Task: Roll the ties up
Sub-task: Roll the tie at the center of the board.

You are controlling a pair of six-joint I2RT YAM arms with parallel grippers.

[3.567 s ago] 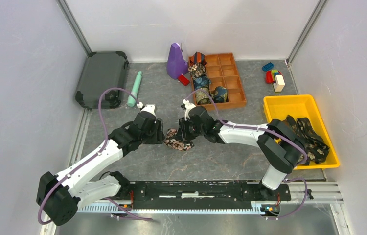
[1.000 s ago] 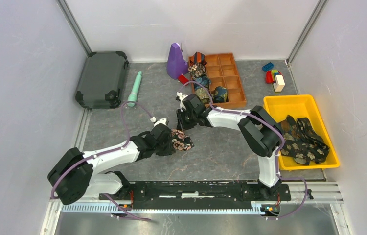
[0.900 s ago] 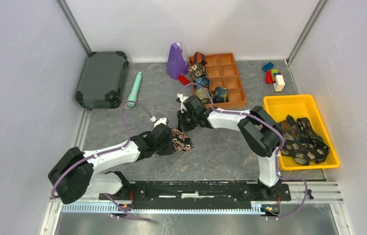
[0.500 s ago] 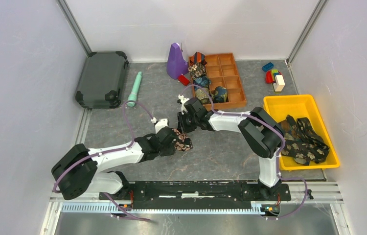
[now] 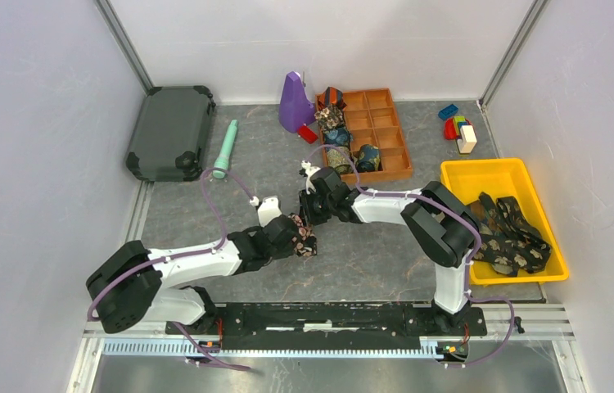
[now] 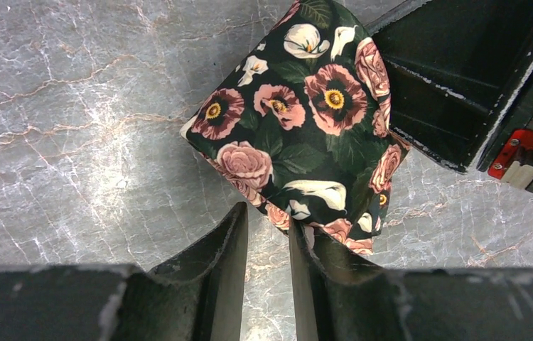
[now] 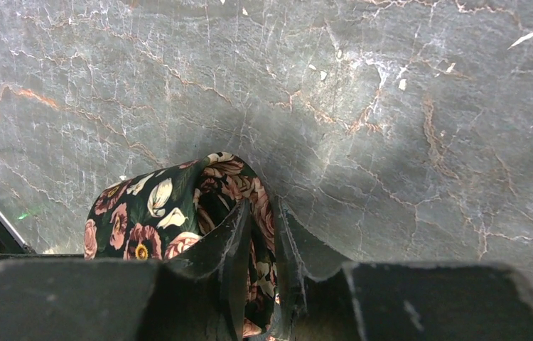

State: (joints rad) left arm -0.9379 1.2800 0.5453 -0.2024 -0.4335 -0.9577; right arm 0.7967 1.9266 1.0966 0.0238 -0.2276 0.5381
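Observation:
A rolled dark tie (image 5: 304, 239) with pink and white flowers lies on the marble table between my two grippers. In the left wrist view the tie (image 6: 299, 128) sits just past my left gripper (image 6: 267, 213). Its jaws stand a narrow gap apart with table showing between them, and the right finger touches the roll's lower edge. My right gripper (image 7: 264, 206) is shut on a layer of the tie (image 7: 143, 220), one finger inside the roll and one outside. In the top view my left gripper (image 5: 291, 236) and right gripper (image 5: 313, 211) meet at the roll.
An orange divided tray (image 5: 392, 135) at the back holds several rolled ties (image 5: 338, 155). A yellow bin (image 5: 484, 176) at the right holds loose ties (image 5: 512, 233). A purple object (image 5: 294, 102), teal flashlight (image 5: 225, 149), dark case (image 5: 170, 131) and toy blocks (image 5: 458, 127) stand along the back.
The left gripper has shifted a little right and nearer with the roll. The right gripper has come down onto the roll. The roll looks more compact than before.

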